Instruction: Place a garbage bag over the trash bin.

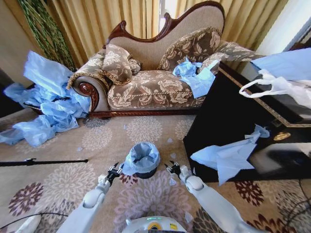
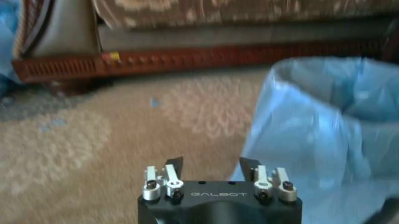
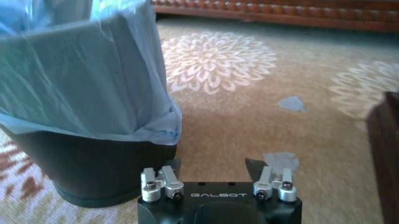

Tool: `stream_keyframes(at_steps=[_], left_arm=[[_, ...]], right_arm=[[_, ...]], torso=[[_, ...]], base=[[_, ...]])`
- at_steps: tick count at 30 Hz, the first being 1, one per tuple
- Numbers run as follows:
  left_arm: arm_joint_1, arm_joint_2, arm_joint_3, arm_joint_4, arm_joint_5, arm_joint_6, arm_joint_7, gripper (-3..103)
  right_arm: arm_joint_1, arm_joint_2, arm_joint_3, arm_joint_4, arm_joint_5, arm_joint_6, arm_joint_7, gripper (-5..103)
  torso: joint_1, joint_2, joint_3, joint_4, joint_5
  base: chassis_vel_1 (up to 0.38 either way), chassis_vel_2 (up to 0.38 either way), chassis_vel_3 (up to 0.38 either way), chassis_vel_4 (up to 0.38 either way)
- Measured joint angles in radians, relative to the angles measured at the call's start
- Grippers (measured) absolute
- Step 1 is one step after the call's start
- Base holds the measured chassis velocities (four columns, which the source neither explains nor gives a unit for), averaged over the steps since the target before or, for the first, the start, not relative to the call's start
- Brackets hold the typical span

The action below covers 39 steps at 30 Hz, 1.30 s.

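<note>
Farthest back, a carved chaise sofa (image 1: pixel 155 73) with floral upholstery is seen against the curtains, with a crumpled blue bag (image 1: pixel 195 75) lying on its seat near the right-hand cushions. To the right, a dark cabinet (image 1: pixel 228 116) carries a white plastic bag (image 1: pixel 277 86) with loop handles on its top, and another blue bag (image 1: pixel 228 158) is draped down its front face. A heap of blue bags (image 1: pixel 46 104) is piled on the patterned carpet (image 1: pixel 97 145) beside the sofa's left arm.

On the carpet just in front of the robot, the trash bin (image 1: pixel 144 173) is stood upright, and the garbage bag (image 1: pixel 142 158) is fitted into it, its blue plastic folded out over the rim and hanging partway down the outside, so that the black lower wall is left bare.

The left gripper (image 1: pixel 116 169) is held low just beside the bin's left side, with its fingers spread and nothing held between them. The right gripper (image 1: pixel 172 168) is held just beside the bin's right side, likewise released and apart from the plastic.
</note>
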Motion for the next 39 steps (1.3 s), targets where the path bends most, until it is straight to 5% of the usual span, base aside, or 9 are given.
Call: stream_keyframes(at_steps=[4, 6, 14, 18, 25, 28, 32, 34, 39], left_arm=[[0.045, 0.028, -0.045, -0.124, -0.072, 0.055, -0.011, 77], [0.075, 0.058, -0.064, -0.279, -0.156, 0.158, -0.057, 88], [0.036, 0.106, -0.01, -0.509, -0.272, 0.384, -0.221, 102], [-0.019, 0.128, 0.05, -0.547, -0.315, 0.482, -0.279, 88], [-0.218, 0.115, 0.249, -0.487, -0.45, 0.574, -0.376, 66], [-0.373, 0.059, 0.382, -0.422, -0.621, 0.639, -0.549, 49], [-0.441, 0.016, 0.445, -0.367, -0.689, 0.648, -0.648, 44], [-0.508, -0.042, 0.495, -0.286, -0.746, 0.653, -0.771, 28], [-0.571, -0.119, 0.522, -0.161, -0.791, 0.663, -0.882, 12]], right_arm=[[-0.068, -0.024, 0.052, 0.084, 0.026, 0.0, 0.037, 84], [-0.115, -0.036, 0.086, 0.156, 0.046, 0.001, 0.073, 95], [-0.195, -0.041, 0.15, 0.282, 0.069, -0.007, 0.117, 100], [-0.22, -0.037, 0.156, 0.322, 0.07, -0.008, 0.137, 90], [-0.253, -0.031, 0.166, 0.344, 0.077, -0.006, 0.15, 100], [-0.26, -0.025, 0.179, 0.34, 0.077, -0.001, 0.152, 100], [-0.262, -0.017, 0.191, 0.333, 0.076, 0.001, 0.152, 100], [-0.268, -0.009, 0.204, 0.327, 0.076, 0.003, 0.152, 100], [-0.278, -0.007, 0.219, 0.325, 0.076, 0.006, 0.152, 100]], torso=[[0.0, 0.0, 0.0, 0.0001, -0.0004], [0.0, 0.0, 0.0, 0.0002, 0.0004], [0.0, 0.0, 0.0, -0.0002, -0.0001], [0.0, 0.0, 0.0, 0.0003, 0.0001], [0.0, 0.0, 0.0, 0.0001, -0.0001], [0.0, 0.0, 0.0, -0.0001, 0.0002], [0.0, 0.0, 0.0, -0.0001, 0.0001], [0.0, 0.0, 0.0, 0.0001, 0.0004], [0.0, 0.0, 0.0, 0.0002, 0.0002]], base=[[0.0, 0.0, 0.0, 0.0], [0.0, 0.0, 0.0, 0.0], [0.0, 0.0, 0.0, 0.0], [0.0, 0.0, 0.0, 0.0], [0.0, 0.0, 0.0, 0.0], [0.0, 0.0, 0.0, 0.0], [0.0, 0.0, 0.0, 0.0], [0.0, 0.0, 0.0, 0.0], [0.0, 0.0, 0.0, 0.0]])
